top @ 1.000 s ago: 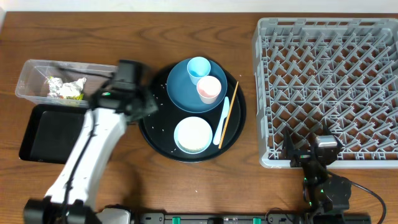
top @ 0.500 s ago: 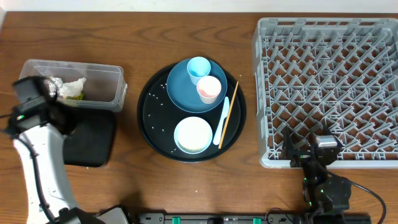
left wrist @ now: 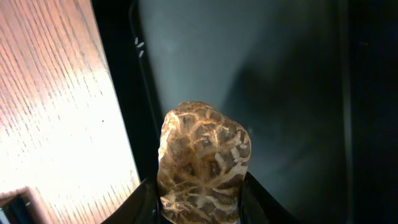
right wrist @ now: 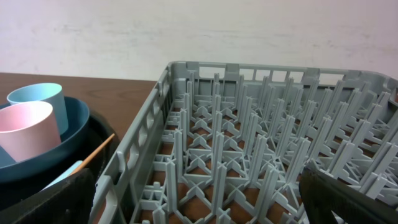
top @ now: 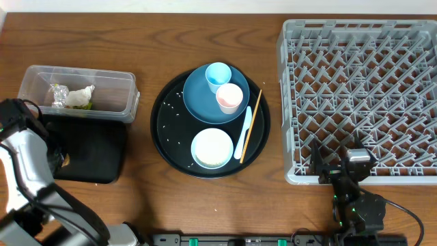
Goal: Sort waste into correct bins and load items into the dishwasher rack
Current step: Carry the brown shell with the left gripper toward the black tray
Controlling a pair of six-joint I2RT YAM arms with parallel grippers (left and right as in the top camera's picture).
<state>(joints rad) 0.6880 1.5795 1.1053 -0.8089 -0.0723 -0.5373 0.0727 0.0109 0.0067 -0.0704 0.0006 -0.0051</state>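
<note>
Overhead: left gripper (top: 56, 159) hangs over the black tray (top: 95, 154); right gripper (top: 339, 167) sits at the grey rack (top: 355, 27). Left wrist: jaws clench the brown lump (left wrist: 202, 165), tray beneath them. Right wrist: jaws spread wide, empty, rack ahead

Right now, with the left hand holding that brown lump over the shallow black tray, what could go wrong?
1. The brown lump in the left hand hangs close to the black tray's rim, beside bare table. Released here, it might bounce or roll out onto the wood.
2. Loose rice grains lie on the round tray next to the blue plate. Lifting the plate could scatter them.
</note>
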